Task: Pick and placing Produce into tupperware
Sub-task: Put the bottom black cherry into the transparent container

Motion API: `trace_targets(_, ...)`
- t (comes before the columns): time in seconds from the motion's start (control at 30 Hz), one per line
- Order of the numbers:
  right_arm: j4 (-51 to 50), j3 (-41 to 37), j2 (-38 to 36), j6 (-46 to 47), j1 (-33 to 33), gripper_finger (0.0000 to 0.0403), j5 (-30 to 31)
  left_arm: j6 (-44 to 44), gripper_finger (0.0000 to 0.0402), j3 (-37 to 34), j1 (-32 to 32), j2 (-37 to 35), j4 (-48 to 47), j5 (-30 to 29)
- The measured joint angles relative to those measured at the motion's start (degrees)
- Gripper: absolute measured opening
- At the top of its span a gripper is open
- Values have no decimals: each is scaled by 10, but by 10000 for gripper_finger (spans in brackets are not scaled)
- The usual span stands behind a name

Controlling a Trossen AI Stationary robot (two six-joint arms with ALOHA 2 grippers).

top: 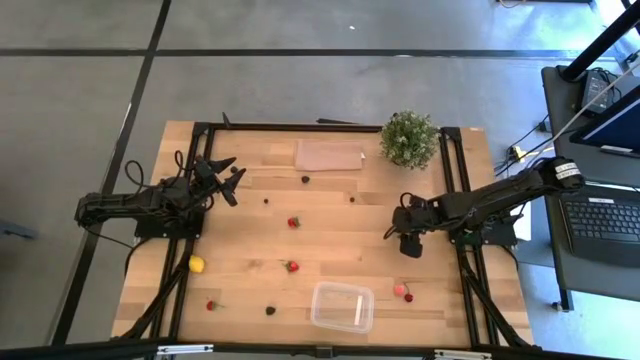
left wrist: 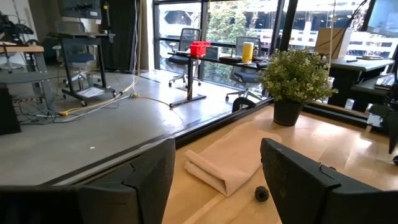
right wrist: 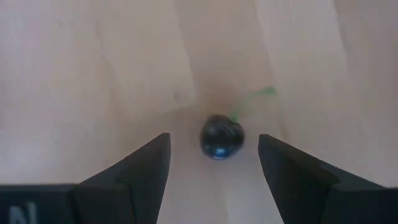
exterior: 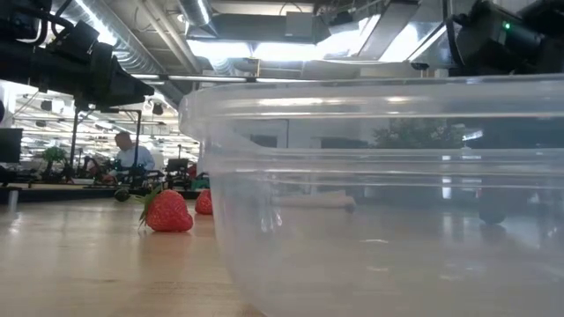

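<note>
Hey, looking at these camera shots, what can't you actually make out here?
- Dark berry under the right end effector: hidden by it in the high view.
- Tub in the low view: cut off by the edges, blocks the table behind.
- Dark fruit by the tub, high view: too small to identify.

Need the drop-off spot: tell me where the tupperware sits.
In the high view, the tupperware sits at the table's near edge, right of centre, between a dark berry and two red fruits.
</note>
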Motion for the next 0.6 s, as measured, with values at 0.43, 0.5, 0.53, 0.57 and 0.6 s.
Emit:
trace_targets(0.43, 54, -27, 1, 0, 0, 245, 15, 0, 229, 0, 0, 0, 0, 0)
trace_targets(0.5, 54, -27, 1, 0, 0, 245, 15, 0, 229, 0, 0, 0, 0, 0)
trace_targets(0.53, 53, -27, 1, 1, 0, 244, 17, 0, 229, 0, 0, 0, 0, 0)
trace_targets(0.57, 53, -27, 1, 3, 0, 241, 21, 0, 229, 0, 0, 0, 0, 0)
trace_targets(0.6, 53, -27, 1, 7, 0, 237, 23, 0, 229, 0, 0, 0, 0, 0)
